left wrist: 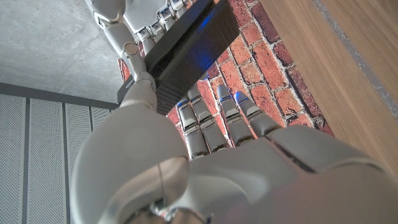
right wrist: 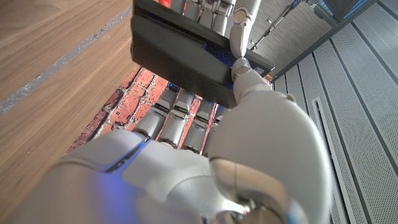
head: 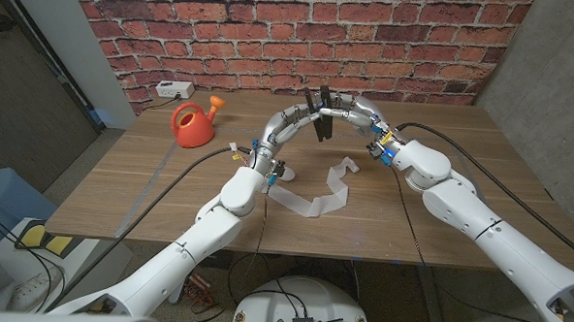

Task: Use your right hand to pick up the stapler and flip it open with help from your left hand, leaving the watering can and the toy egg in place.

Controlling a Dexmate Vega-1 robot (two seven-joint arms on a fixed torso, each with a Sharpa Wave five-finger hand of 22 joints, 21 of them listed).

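**Inspector:** Where is the stapler (head: pixel 321 114)?

**Assessor:** Lifted off the table (head: pixel 440 202), at about twelve o'clock from table centre, between both hands. The right hand (head: pixel 359 115) has its fingers closed around it; the left hand (head: pixel 294 120) meets it from the other side, its fingers (left wrist: pixel 211 121) curled against the black body.

**Inspector:** Step in hand?

**Assessor:** By my judgement the pick-up is done and the flip-open is under way. Whether the hinge has parted, I cannot tell.

**Inspector:** Next move?

**Assessor:** Likely the right hand steadies one arm of the stapler while the left swings the other away.

**Inspector:** Other items?

**Assessor:** Watering can (head: pixel 193 123) stands at ten o'clock, well apart. A white strip (head: pixel 316 196) lies near centre. The egg I cannot make out.
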